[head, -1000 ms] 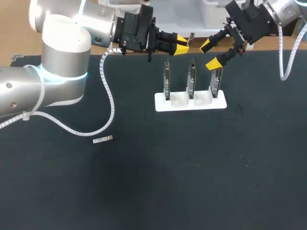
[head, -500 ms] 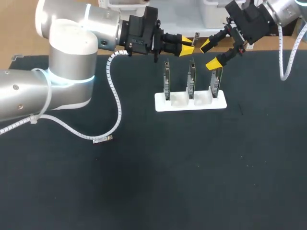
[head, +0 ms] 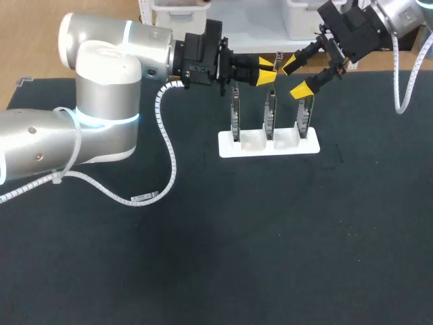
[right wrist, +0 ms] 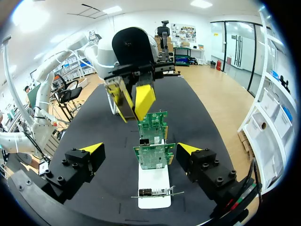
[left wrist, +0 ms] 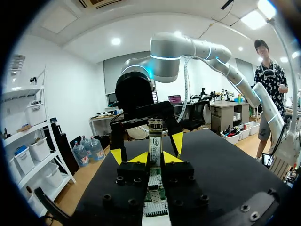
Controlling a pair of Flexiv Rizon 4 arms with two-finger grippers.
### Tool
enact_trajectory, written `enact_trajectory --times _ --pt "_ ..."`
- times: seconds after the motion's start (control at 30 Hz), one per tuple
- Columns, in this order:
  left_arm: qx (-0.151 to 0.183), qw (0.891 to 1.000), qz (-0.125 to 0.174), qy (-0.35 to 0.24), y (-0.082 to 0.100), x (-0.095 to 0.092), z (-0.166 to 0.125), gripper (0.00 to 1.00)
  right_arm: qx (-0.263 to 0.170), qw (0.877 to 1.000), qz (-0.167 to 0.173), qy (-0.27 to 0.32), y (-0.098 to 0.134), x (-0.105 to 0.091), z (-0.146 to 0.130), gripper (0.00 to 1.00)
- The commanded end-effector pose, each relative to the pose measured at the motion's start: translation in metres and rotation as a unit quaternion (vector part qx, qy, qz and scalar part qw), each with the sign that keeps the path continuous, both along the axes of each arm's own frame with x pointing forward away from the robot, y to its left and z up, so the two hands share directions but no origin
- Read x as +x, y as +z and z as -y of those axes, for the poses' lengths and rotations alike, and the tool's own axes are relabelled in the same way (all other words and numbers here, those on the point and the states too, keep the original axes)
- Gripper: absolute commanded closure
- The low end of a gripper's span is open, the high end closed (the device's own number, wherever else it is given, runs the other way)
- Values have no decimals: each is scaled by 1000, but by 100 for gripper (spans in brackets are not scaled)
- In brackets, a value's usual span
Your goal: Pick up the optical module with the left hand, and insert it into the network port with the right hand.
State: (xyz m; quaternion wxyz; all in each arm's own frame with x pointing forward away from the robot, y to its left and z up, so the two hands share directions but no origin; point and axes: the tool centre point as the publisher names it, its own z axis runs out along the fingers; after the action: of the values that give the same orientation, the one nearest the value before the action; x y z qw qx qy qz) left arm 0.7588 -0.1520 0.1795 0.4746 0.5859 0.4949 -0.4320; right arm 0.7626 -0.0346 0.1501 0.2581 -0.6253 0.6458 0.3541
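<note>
Left claw [head: 265, 70], pinching the module [left wrist: 155, 141], has slid over to the spread right claw [head: 296, 76]; handover looks next.

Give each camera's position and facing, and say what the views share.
Head view: above-behind, down on the table; left gripper, right gripper show.
Left wrist view: along own fingers, shut on optical module, toward right gripper.
Right wrist view: past own open fingers and card stand, toward left gripper.
Shared: the wrist views face each other.
</note>
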Motion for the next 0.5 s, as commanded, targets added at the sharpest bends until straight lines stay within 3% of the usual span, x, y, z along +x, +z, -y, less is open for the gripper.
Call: enact_trajectory --times 0.03,0.5 --pt "-2 1000 -3 -17 -3 14 7 100 0 1000 1 -1 0 -1 0 0" --pt "-14 1000 -13 -21 -4 12 8 100 0 1000 1 -1 0 -1 0 0"
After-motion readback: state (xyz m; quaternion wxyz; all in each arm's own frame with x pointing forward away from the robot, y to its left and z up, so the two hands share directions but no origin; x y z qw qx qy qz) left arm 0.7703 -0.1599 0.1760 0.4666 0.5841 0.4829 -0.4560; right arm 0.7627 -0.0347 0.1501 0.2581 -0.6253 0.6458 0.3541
